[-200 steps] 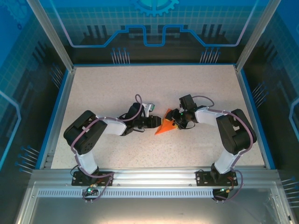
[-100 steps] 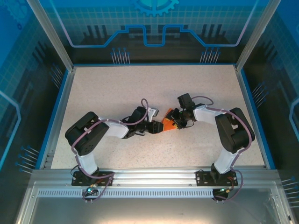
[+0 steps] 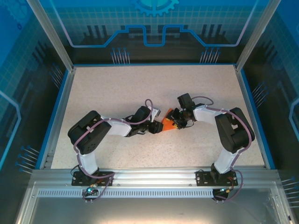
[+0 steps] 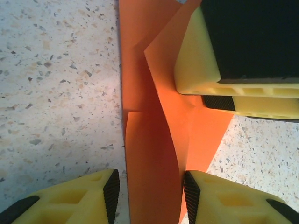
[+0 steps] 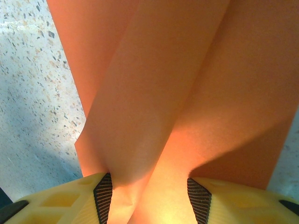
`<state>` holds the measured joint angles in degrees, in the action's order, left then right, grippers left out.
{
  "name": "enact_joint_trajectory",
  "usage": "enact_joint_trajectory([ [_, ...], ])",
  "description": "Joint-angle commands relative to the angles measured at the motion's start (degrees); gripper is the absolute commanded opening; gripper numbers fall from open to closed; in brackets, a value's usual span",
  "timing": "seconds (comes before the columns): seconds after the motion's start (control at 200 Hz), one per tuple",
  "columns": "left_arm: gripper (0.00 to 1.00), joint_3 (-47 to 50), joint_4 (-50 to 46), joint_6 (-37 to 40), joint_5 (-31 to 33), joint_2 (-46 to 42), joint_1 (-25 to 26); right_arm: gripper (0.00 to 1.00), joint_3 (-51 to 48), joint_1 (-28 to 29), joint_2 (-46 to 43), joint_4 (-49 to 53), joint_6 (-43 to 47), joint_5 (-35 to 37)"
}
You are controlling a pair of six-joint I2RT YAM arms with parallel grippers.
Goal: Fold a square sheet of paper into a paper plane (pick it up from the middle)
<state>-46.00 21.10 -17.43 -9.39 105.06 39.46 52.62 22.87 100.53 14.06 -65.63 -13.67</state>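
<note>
The orange paper [image 3: 167, 126] lies partly folded at the table's middle, between my two grippers. My left gripper [image 3: 155, 126] meets it from the left and my right gripper [image 3: 176, 122] from the right. In the left wrist view a curved flap of the paper [image 4: 159, 140] runs between my left gripper's [image 4: 151, 196] jaws, which stand apart, with a gap at the left pad. The right gripper's yellow fingers [image 4: 196, 60] rest on the paper's far part. In the right wrist view a raised ridge of paper [image 5: 177, 84] fills the space between the right gripper's [image 5: 151, 198] parted jaws.
The speckled tabletop [image 3: 117, 93] has a blue raised rim [image 3: 55, 116] on the left, back and right. Metal frame posts stand at the back corners. Both arm bases sit on the rail [image 3: 154, 179] at the near edge.
The left gripper has lowered, and its jaws have widened a little. The paper now looks smaller. The right gripper has turned slightly.
</note>
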Motion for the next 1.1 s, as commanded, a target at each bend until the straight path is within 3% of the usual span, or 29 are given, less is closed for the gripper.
enact_joint_trajectory([
  [0.0,0.44,-1.53,-2.15,1.61,2.27,1.14,0.31,0.53,-3.84,0.24,5.41,11.01,-0.38,8.56],
  [0.19,0.38,-2.91,-4.92,1.17,3.92,2.18,0.28,0.53,-3.85,0.24,5.46,11.07,-0.28,8.66],
  [0.695,0.35,-5.05,-9.19,0.42,3.68,3.34,0.28,0.54,-2.66,0.24,5.88,13.49,2.53,11.83],
  [1.095,0.49,-4.22,-9.49,-8.26,2.43,-5.87,-0.4,0.53,1.7,1.19,11.08,18.75,0.96,15.2],
])
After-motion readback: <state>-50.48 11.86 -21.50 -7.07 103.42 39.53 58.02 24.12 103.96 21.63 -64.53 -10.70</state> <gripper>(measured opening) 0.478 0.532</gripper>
